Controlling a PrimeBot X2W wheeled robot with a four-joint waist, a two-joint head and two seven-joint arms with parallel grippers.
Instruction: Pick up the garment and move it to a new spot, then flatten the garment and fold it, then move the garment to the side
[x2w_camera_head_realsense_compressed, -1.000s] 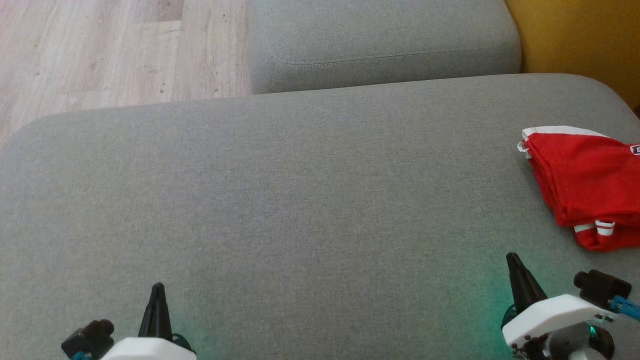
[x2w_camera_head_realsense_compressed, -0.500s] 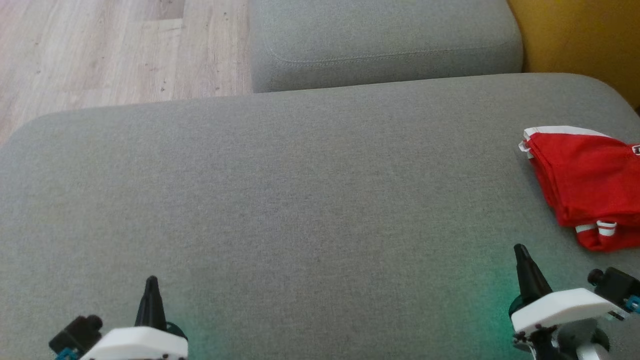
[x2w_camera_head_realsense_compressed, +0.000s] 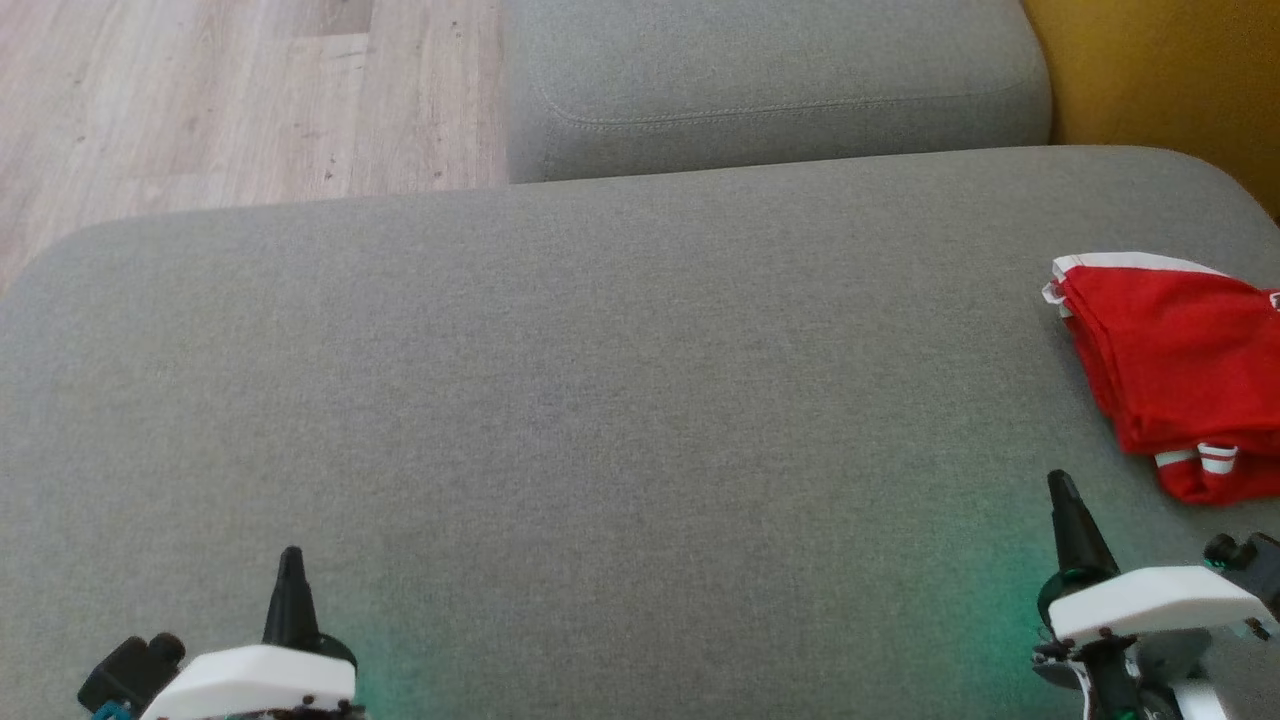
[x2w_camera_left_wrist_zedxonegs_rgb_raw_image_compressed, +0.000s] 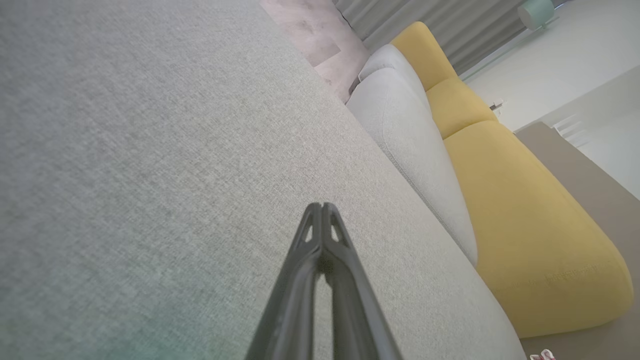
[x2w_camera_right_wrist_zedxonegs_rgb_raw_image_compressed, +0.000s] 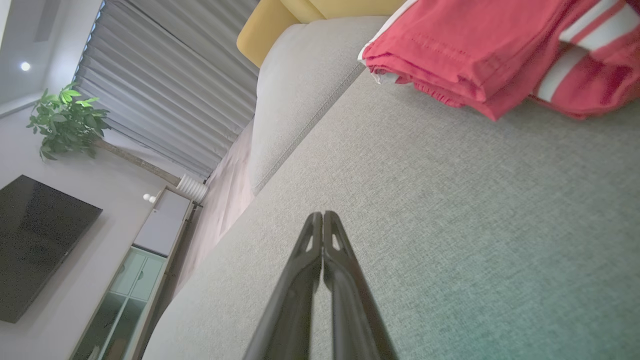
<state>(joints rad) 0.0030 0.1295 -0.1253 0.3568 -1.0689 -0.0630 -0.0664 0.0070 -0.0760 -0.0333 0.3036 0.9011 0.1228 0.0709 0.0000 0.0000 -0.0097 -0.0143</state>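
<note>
While seemingly folded, garment (x2w_camera_head_realsense_compressed: 1170, 365) near yellow cushion (x2w_camera_head_realsense_compressed: 1170, 80)

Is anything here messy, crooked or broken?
Nothing stands out. The red garment lies folded near the cushion's right edge, its layers a little uneven. The left gripper and right gripper are shut, empty and clear of it.
</note>
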